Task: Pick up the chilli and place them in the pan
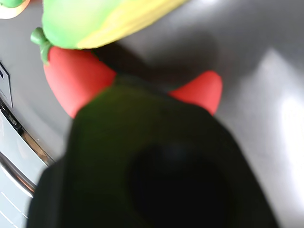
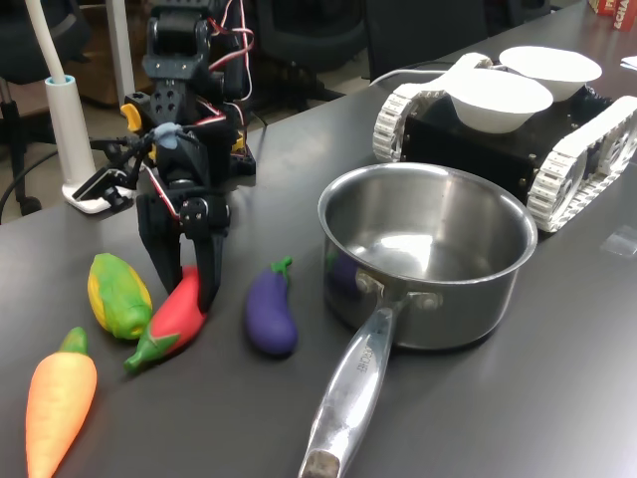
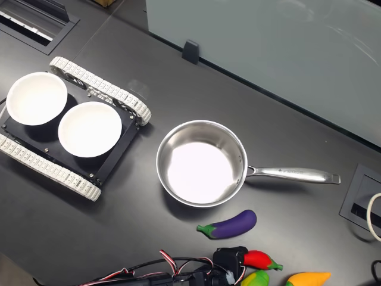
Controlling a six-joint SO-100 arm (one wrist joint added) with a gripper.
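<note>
In the first exterior view, the chilli (image 2: 174, 314) is lying between corn (image 2: 117, 295) and eggplant (image 2: 270, 312), the pan (image 2: 428, 249) sitting right.

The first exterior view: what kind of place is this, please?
Probably a robotics lab or office: a dark table carries a tracked robot base, the arm's wiring is exposed, and office chairs stand behind.
</note>
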